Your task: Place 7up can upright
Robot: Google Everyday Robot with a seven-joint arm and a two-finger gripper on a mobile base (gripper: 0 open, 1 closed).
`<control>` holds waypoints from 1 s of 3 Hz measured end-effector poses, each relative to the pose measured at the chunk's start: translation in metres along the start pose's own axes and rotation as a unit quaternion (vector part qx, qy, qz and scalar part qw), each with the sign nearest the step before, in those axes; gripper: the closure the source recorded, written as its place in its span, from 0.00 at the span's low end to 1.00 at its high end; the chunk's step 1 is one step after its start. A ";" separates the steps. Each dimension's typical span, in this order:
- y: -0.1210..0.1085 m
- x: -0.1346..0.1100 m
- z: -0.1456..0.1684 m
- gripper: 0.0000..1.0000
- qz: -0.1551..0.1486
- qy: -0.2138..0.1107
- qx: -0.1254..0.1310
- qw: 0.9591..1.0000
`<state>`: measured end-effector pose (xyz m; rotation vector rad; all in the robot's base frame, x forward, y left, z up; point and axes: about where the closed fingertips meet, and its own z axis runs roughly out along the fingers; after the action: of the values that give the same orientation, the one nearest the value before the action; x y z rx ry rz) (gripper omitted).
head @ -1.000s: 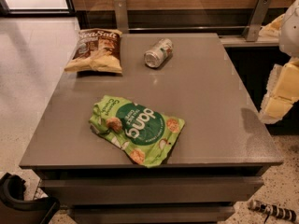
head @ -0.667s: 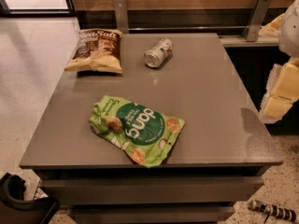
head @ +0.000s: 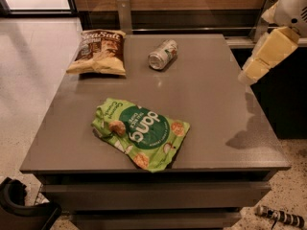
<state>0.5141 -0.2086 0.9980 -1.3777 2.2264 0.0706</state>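
Note:
The 7up can (head: 163, 54), small and silvery with green markings, lies on its side at the far middle of the grey table (head: 216, 104), one shiny round end facing me. My gripper (head: 263, 57), cream-coloured, hangs in the air over the table's right edge, well to the right of the can and apart from it. It holds nothing that I can see.
A brown Sea Salt chip bag (head: 99, 51) lies at the far left of the table, left of the can. A green snack bag (head: 140, 133) lies near the front middle. A wooden wall with metal posts (head: 124, 14) runs behind the table. Floor surrounds the left side.
My gripper has moved to the left, from beside the table's right edge to over it. The can and both bags have not moved.

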 end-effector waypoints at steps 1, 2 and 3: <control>-0.033 -0.033 0.020 0.00 0.074 -0.065 -0.010 0.995; -0.062 -0.070 0.036 0.00 0.144 -0.092 -0.013 0.985; -0.083 -0.118 0.073 0.00 0.207 -0.062 -0.011 0.976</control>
<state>0.6546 -0.1291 1.0064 -0.8727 2.3725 0.3176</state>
